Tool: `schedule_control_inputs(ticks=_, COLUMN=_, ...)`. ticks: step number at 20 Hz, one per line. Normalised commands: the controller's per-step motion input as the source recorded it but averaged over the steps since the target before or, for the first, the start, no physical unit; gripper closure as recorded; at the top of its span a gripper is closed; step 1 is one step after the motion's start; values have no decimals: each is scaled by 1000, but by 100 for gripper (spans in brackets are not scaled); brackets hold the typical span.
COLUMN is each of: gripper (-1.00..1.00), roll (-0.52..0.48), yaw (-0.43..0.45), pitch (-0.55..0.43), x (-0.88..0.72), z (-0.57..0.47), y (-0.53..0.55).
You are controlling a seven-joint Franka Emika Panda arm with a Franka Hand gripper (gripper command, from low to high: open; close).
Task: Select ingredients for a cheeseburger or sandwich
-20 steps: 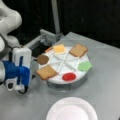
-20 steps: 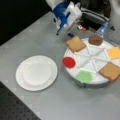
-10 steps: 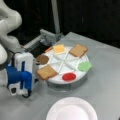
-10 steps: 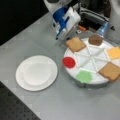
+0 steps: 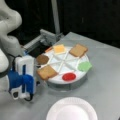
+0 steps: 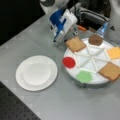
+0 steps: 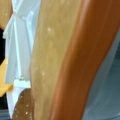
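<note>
Table [image 5: 105, 75]: a big grey top that everything stands on, seen in both front views.
Robot arm [image 5: 10, 30]: white and thick, at a front view's left.
Divided tray [image 6: 86, 58]: white and round, cut into wedge parts by low white walls. All the food pieces lie in it, each in its own part.
Paper plate [image 6: 36, 72]: white and round, on the table near the tray, with no food on it. No sandwich pile is built yet.
Gripper [image 5: 23, 96]: blue and white, low over the table just beside the tray rim, closest to the near bread square. Its fingers are open; I cannot tell if they touch the bread.
Near bread square [image 5: 46, 72]: tan, flat in the tray part next to the gripper. In the wrist view [image 7: 62, 60] it fills most of the picture, very close.
Far bread square [image 5: 78, 50]: tan, flat, on the other side of the tray.
Cheese square [image 5: 59, 48]: yellow, between the far bread and the patty.
Lettuce [image 5: 84, 66]: green, beside the red disc.
Patty [image 5: 42, 59]: brown and round, in the part next to the near bread.
Red disc [image 5: 68, 76]: small, flat, between the near bread and the lettuce.
</note>
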Motion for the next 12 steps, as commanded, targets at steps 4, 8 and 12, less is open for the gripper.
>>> schedule_control_inputs(ticks=4, gripper=-100, roll=294, yaw=130, pitch=-128, x=225, z=-146, y=-251)
schedule_control_inputs(ticks=8, gripper=-100, roll=293, yaw=103, pitch=-128, x=230, z=-139, y=-207)
schedule_control_inputs(ticks=12, gripper=100, roll=271, yaw=88, pitch=-126, x=234, z=-154, y=-166)
